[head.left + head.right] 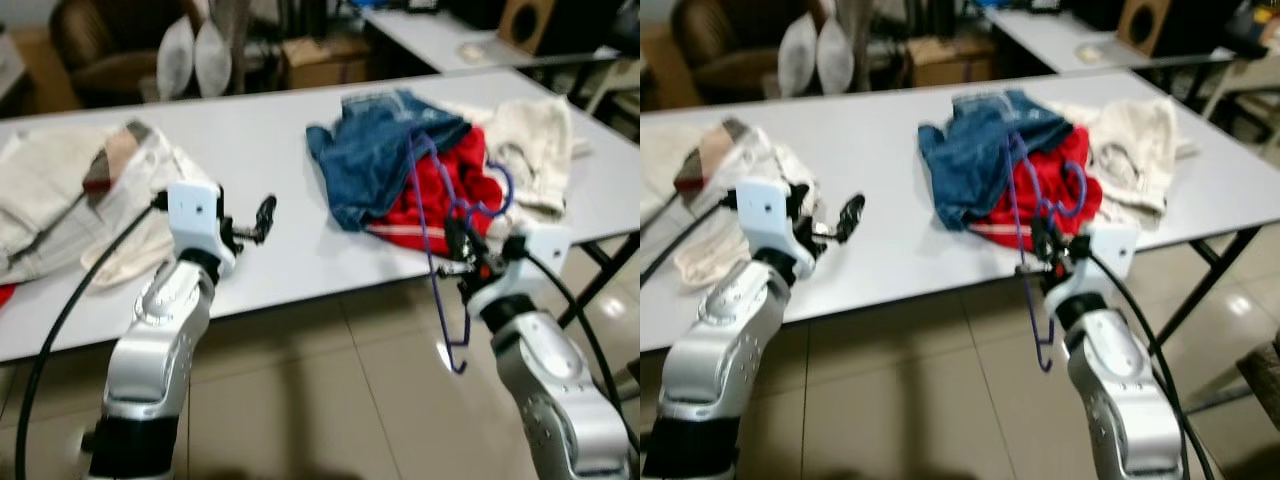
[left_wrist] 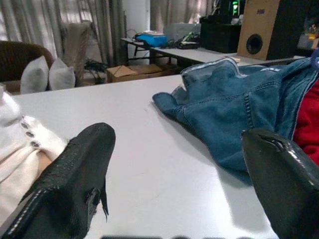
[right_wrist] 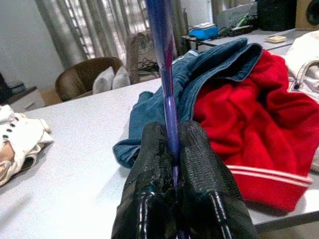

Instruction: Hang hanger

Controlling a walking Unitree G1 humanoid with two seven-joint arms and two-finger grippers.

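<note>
Right wrist view is showing our right gripper (image 3: 172, 149) pinching its two black fingers (image 3: 199, 164) tight on a thin rod of the purple hanger (image 3: 164, 74), which is rising straight up out of the grip. In the head views we are holding that hanger (image 1: 440, 240) at the near edge of the white table (image 1: 280, 160), its frame standing steep against the clothes pile, its hook curling above the red garment (image 1: 440, 200) and its lower end hanging down past the table edge over the tiled floor (image 1: 330, 400). On the table, the red garment is lying half under the blue denim piece (image 1: 370, 150), with a cream garment (image 1: 530, 140) just beside them toward the table's right end. We are keeping our left gripper (image 1: 255, 222) low over the bare middle of the table with its fingers (image 2: 75, 174) spread apart around nothing, while pale folded clothes (image 1: 60, 200) are lying toward the table's left end. A second table (image 1: 430, 35) is standing beyond the white table.
</note>
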